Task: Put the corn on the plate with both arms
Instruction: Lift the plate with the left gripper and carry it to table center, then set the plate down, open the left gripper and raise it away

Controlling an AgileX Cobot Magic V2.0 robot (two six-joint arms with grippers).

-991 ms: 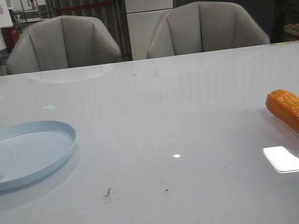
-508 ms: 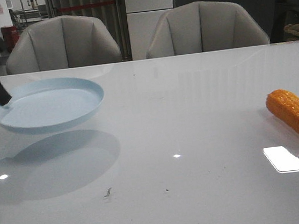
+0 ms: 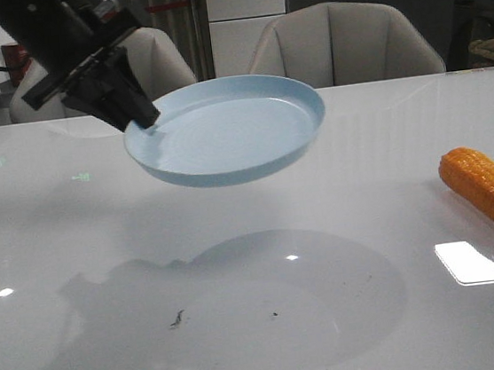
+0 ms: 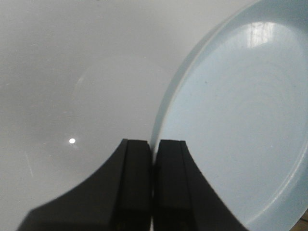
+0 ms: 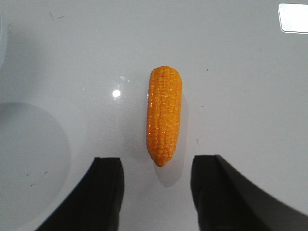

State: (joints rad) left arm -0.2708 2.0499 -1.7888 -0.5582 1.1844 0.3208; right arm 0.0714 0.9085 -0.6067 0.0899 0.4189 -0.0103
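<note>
Plate [image 3: 233, 137]: airborne, left gripper [image 4: 154, 156] pinching rim only; thin edge hold, may tilt/slip. Right gripper [image 5: 156, 192] spread wide above corn [image 5: 164, 115], untouched.

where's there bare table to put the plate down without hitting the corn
The table is bare across its middle and left, including the shadowed patch under the plate, which the left gripper holds in the air by its rim. Only the right edge is taken: the corn lies there, the open right gripper above it.
</note>
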